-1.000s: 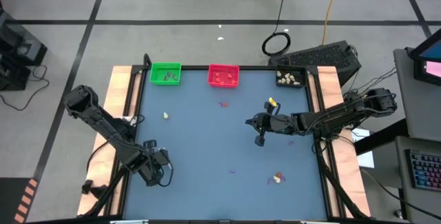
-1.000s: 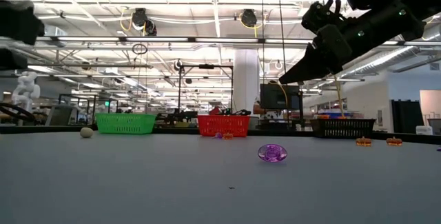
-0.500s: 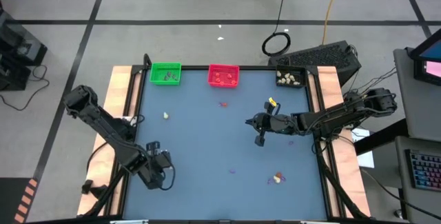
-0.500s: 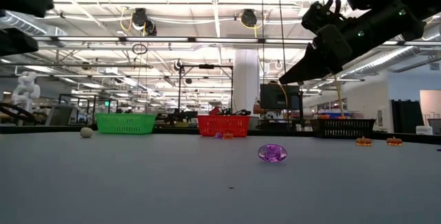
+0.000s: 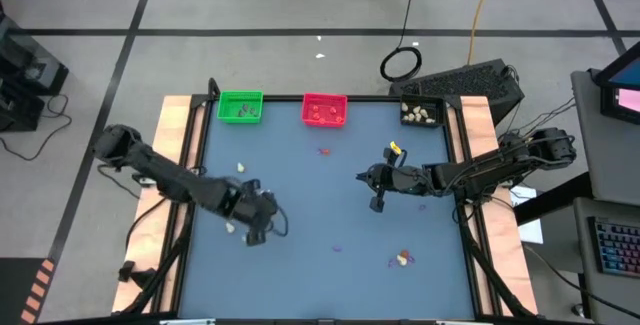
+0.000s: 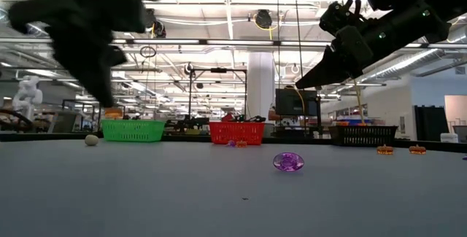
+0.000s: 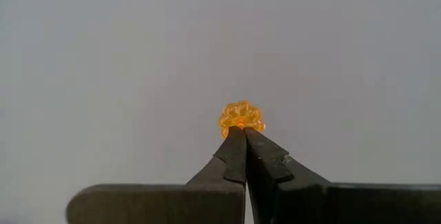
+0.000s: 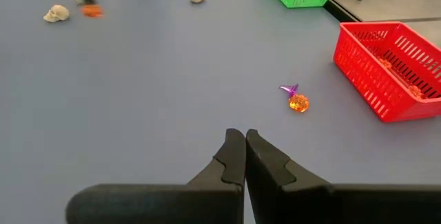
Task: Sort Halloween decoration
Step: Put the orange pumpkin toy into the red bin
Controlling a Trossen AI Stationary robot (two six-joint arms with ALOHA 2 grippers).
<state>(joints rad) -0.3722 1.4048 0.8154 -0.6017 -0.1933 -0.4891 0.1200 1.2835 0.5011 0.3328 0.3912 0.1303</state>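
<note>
you're partway through the sort. taking the red tray (image 5: 324, 110) as the landmark and going left to right: the green tray (image 5: 240, 106), left of it on the same far edge, already holds a few small pieces, too tiny to count; the red tray shows about five orange ones; the black tray (image 5: 421, 113), to its right, holds a cluster of cream ones.

your left gripper (image 7: 242, 129), well in front and left of the red tray, is pinching an orange trinket (image 7: 242, 117) at its tips, clear of the table. your right gripper (image 8: 245, 135) hangs in front and right of the red tray, fingers pressed together, empty.

loose pieces i can count: three cream, two orange, about three purple, plus a small mixed clump far out front.
</note>
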